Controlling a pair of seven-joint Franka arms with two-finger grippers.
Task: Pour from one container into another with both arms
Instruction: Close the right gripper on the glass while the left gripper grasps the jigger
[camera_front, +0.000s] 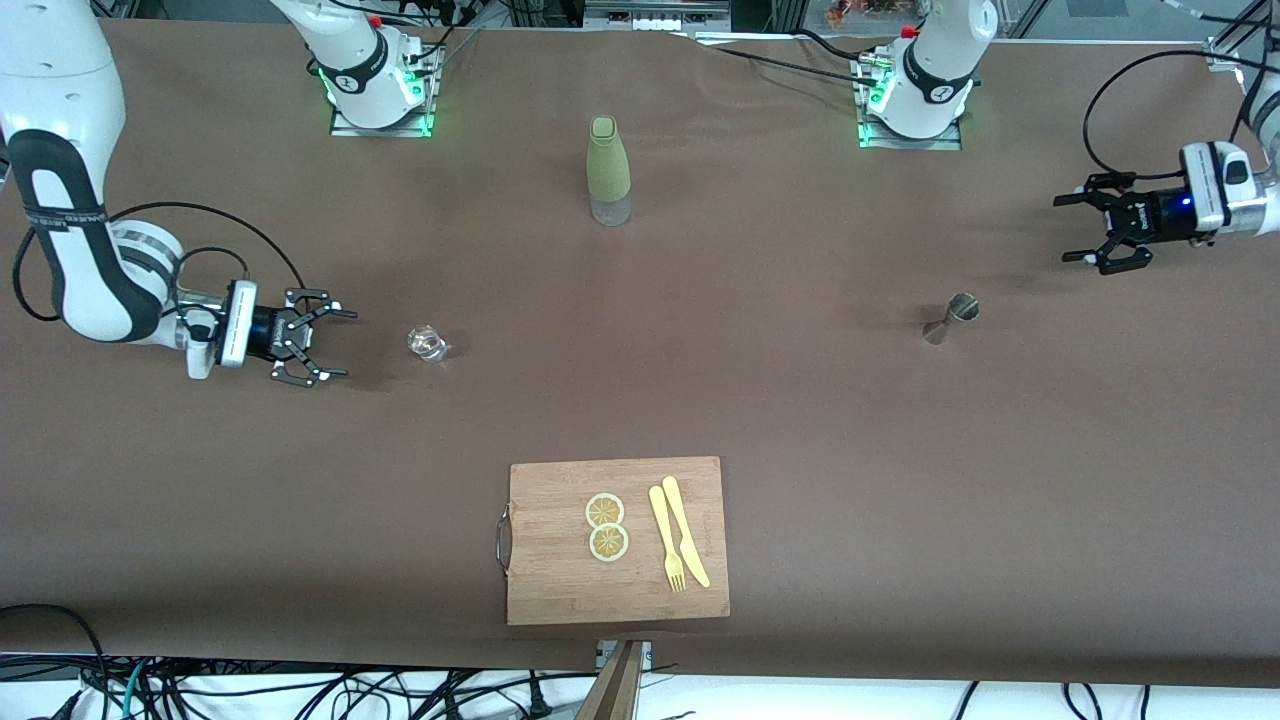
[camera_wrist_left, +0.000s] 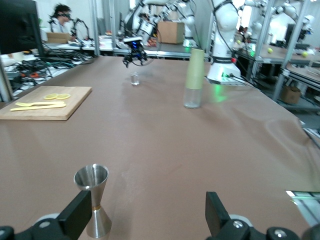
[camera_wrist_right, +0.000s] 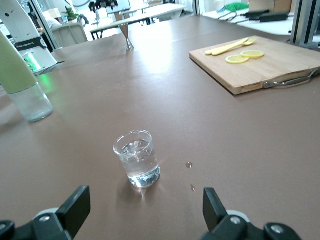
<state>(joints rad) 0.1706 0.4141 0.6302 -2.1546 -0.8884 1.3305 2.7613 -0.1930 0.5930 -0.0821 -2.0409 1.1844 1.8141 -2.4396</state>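
I'm seeing the right gripper (camera_front: 335, 345) hovering low, fingers spread, beside the tiny clear glass tumbler (camera_front: 427, 343) standing toward the right arm's end of the brown table (camera_front: 800, 420). The left gripper (camera_front: 1082, 227) is hanging spread near the small silvery hourglass-shaped metal jigger (camera_front: 950, 318), which is standing upright toward the left arm's end.

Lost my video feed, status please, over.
Right gripper open, beside glass tumbler. Left gripper open, short of jigger. Both upright on table, nothing between.
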